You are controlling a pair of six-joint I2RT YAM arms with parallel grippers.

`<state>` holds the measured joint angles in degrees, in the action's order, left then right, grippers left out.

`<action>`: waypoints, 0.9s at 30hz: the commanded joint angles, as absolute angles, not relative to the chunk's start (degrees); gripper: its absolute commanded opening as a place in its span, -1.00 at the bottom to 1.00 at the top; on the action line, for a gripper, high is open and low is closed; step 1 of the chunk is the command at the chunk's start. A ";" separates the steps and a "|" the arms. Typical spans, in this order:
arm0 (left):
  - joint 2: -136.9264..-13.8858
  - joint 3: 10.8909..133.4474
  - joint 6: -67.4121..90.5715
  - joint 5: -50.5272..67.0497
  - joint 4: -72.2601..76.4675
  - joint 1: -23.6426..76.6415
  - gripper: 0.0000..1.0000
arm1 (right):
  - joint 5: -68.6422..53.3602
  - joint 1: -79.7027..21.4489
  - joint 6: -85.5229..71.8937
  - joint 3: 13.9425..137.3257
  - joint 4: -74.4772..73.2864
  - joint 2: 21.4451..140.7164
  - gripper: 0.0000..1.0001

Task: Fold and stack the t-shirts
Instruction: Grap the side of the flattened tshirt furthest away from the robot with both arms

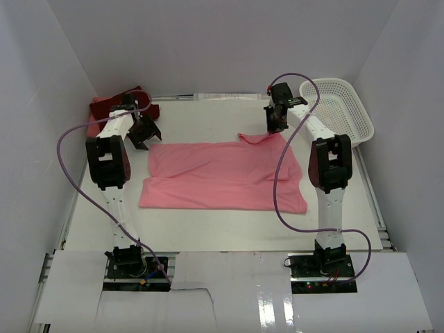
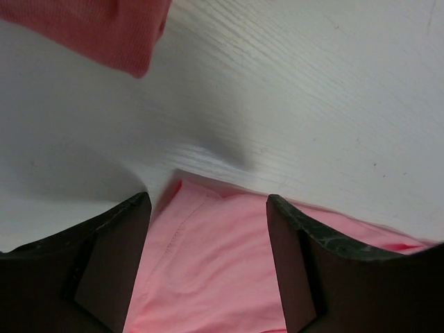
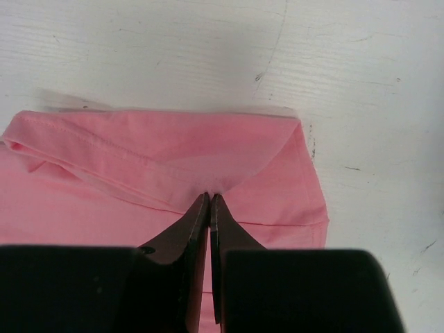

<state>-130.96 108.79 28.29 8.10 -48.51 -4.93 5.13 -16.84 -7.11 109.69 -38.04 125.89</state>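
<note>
While right pincer (image 3: 209, 198) pinches pink t-shirt (image 1: 222, 175) (soft, stitched hem), left pincer (image 2: 208, 201) gapes wide, above grained white table (image 2: 312, 104)

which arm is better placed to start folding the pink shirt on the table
Right. The right gripper is shut on the far right corner of the flat pink cloth t-shirt, so it could probably lift and fold. The left gripper hangs open over the far left corner, gripping nothing.
</note>
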 commanded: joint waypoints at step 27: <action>-135.08 125.74 25.23 0.88 -52.82 -0.97 -0.52 | 3.69 -13.45 -6.15 117.94 -38.41 123.66 -0.85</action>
